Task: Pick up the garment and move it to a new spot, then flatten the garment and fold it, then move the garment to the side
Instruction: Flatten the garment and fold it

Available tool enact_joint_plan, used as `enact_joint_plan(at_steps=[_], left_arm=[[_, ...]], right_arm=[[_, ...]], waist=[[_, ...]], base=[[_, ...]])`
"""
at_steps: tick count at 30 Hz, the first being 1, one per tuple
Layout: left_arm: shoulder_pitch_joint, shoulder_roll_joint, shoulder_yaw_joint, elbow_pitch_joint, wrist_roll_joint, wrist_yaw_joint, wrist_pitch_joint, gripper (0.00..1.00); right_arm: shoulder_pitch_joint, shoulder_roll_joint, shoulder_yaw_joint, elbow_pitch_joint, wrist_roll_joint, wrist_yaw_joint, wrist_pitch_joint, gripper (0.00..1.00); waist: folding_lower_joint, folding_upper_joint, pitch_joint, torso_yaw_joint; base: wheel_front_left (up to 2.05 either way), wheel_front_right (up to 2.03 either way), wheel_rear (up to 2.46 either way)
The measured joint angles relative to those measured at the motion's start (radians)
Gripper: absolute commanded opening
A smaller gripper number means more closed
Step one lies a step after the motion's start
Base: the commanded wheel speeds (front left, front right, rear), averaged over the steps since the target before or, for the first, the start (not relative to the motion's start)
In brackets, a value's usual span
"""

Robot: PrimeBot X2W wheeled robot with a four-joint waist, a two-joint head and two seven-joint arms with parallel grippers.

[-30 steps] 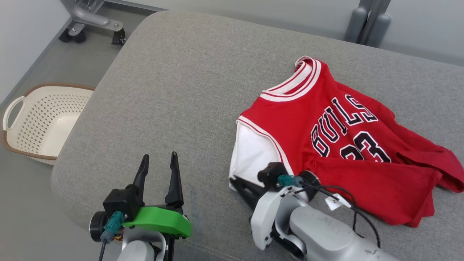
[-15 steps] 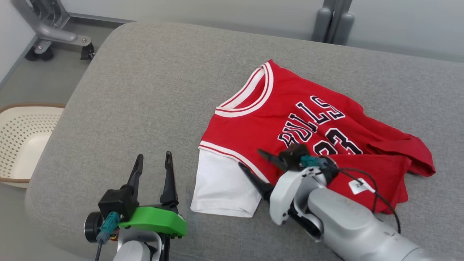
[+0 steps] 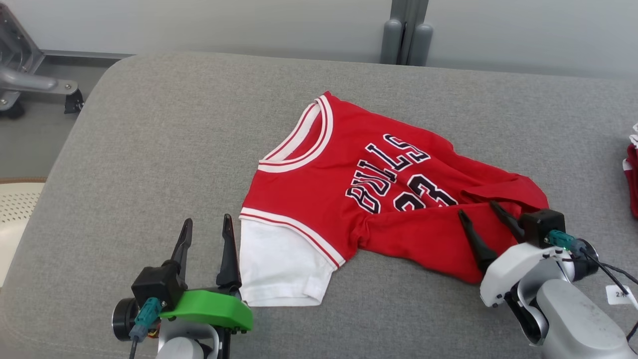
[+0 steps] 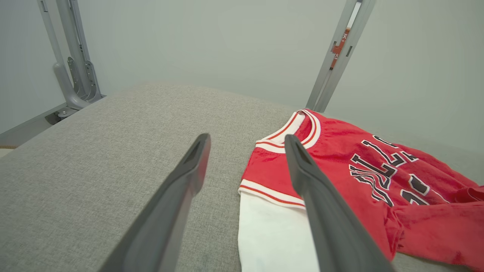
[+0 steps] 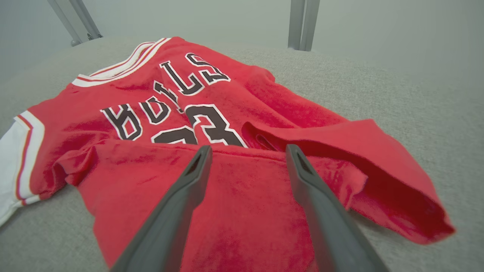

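The garment (image 3: 369, 194) is a red jersey with black lettering and a white sleeve, lying rumpled on the grey cushion (image 3: 149, 139); its lower part is folded up over itself. My right gripper (image 3: 478, 212) hovers open over the folded red hem at the right, nothing between its fingers. In the right wrist view the garment (image 5: 227, 124) spreads under the open right gripper (image 5: 245, 151). My left gripper (image 3: 207, 227) stands open just left of the white sleeve. The left wrist view has the garment (image 4: 340, 158) to the right of the open left gripper (image 4: 245, 139).
A cream perforated basket (image 3: 12, 219) sits on the floor at the left edge. A metal frame with wheels (image 3: 30, 85) stands at the back left, grey posts (image 3: 406, 35) behind the cushion. Another red and white cloth (image 3: 632, 179) peeks in at the right edge.
The right gripper let go of the white sleeve, opened, and swung right to the folded hem. The head camera turned right, shifting the whole picture left. The left gripper moved a little to the right.
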Motion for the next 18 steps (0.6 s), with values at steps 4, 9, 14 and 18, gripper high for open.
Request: enact_joint_plan(at_steps=[4, 9, 14, 18], left_arm=[[0.000, 0.000, 0.000, -0.001, 0.002, -0.002, 0.000, 1.00], [0.000, 0.000, -0.001, 0.001, 0.005, -0.008, 0.000, 1.00], [-0.001, 0.000, -0.002, 0.007, 0.007, -0.009, 0.000, 1.00], [-0.002, 0.000, -0.004, 0.010, 0.009, -0.011, 0.000, 1.00]], right_arm=[[0.066, 0.011, -0.117, -0.050, -0.066, 0.000, 0.032, 1.00], [0.105, 0.041, -0.239, -0.113, -0.154, 0.000, 0.090, 1.00], [0.120, 0.072, -0.309, -0.151, -0.178, 0.000, 0.166, 1.00], [0.108, 0.083, -0.340, -0.123, -0.180, 0.000, 0.207, 1.00]], waist=[[0.0000, 0.0000, 0.000, -0.017], [0.0000, 0.0000, 0.009, -0.017], [0.0000, 0.0000, 0.013, -0.009], [0.0000, 0.0000, 0.013, -0.005]], base=[[0.00, 0.00, 0.00], [0.00, 0.00, 0.00], [0.00, 0.00, 0.00], [0.00, 0.00, 0.00]])
